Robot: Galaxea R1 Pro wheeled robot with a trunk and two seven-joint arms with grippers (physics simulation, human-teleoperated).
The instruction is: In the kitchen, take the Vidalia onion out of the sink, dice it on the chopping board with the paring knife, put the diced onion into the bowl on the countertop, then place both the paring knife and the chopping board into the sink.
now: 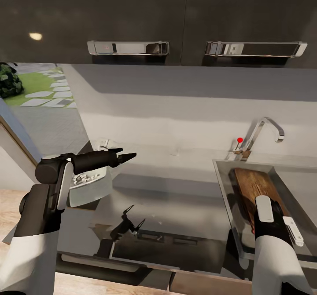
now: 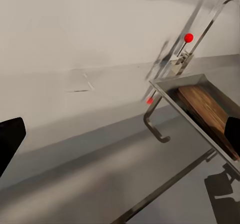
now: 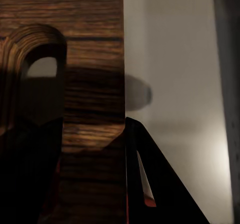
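The dark-brown chopping board (image 1: 254, 186) lies lengthwise in the steel sink (image 1: 223, 185), and my right arm (image 1: 268, 216) reaches down over its near end. In the right wrist view my right gripper (image 3: 92, 184) is shut on the chopping board (image 3: 95, 49), one finger at the slot handle (image 3: 44, 69) and the other outside the end edge. A sliver of red (image 3: 148, 201) shows by that finger; the paring knife is otherwise hidden. My left gripper (image 1: 127, 154) hovers open above the countertop (image 1: 176, 189), right of the white bowl (image 1: 94, 191) holding pale onion dice (image 1: 83, 179).
A chrome faucet (image 1: 264, 130) with a small red knob (image 1: 240, 140) rises behind the sink. Dark glossy wall cabinets (image 1: 132, 13) with steel handles hang overhead. A window onto a garden (image 1: 35, 92) opens at the left. The counter's front edge runs just before my arms.
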